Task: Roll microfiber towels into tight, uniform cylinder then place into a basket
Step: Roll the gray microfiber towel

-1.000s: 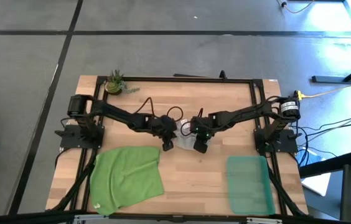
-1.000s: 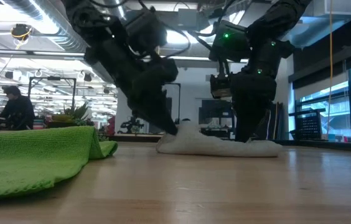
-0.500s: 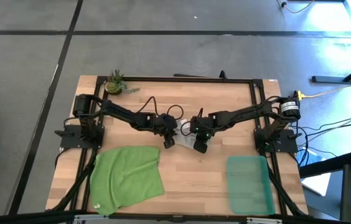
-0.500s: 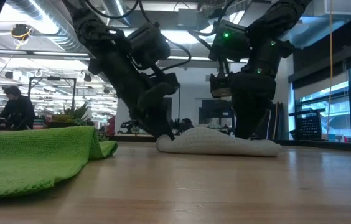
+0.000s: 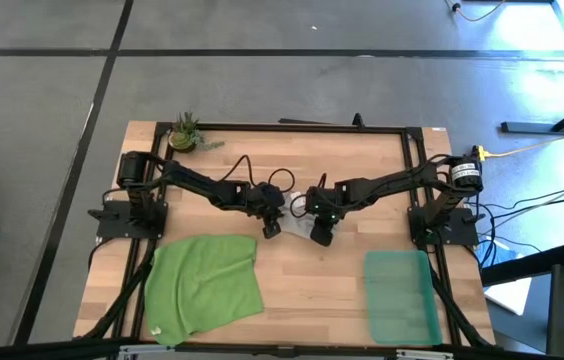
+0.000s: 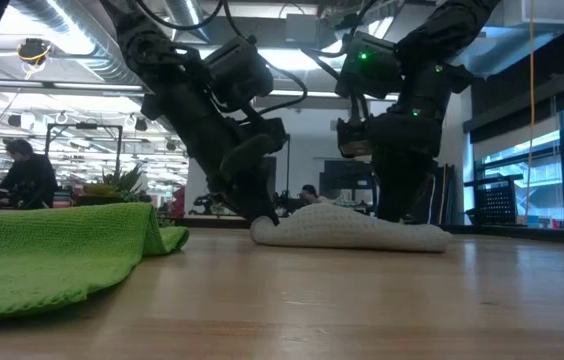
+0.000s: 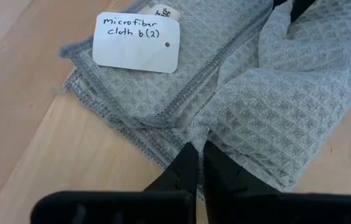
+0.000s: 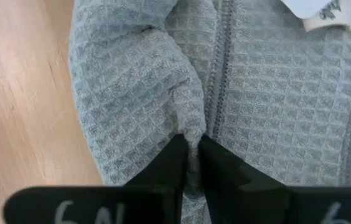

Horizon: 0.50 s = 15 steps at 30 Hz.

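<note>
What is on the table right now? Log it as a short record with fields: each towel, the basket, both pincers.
grey towel: partly folded at table centre, white tag on it
green towel: lying loosely spread at the front left, untouched
basket: front right, no towel in it
left pincer: pinching a fold of the grey towel
right pincer: fingers close together on a fold at the grey towel's other side
potted plant: back left corner

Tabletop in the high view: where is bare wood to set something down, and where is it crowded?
Bare wood lies between the green towel and the basket, and along the far edge right of the plant. The centre is crowded: both end effectors pinch the grey towel.
</note>
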Available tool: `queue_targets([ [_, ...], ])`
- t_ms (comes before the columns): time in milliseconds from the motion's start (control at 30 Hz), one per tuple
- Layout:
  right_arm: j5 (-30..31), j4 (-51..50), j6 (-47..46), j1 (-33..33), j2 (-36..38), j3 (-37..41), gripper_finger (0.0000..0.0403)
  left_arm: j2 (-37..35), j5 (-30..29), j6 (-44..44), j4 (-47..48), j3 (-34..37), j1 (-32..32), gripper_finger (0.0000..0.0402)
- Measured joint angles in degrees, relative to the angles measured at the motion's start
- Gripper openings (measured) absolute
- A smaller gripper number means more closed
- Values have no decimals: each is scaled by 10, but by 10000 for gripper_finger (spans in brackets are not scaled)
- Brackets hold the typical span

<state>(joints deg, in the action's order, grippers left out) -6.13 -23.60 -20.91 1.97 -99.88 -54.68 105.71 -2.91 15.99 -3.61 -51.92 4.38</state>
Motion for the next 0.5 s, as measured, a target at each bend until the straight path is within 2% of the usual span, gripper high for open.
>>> queue_targets([
  [333, 4, -7, -9, 2, 0, 0, 112, 0, -6, 0, 1, 0, 0, 2],
  [500, -3, -45, 16, 11, 0, -16, 126, 0, -6, 0, 1, 0, 0, 2],
])
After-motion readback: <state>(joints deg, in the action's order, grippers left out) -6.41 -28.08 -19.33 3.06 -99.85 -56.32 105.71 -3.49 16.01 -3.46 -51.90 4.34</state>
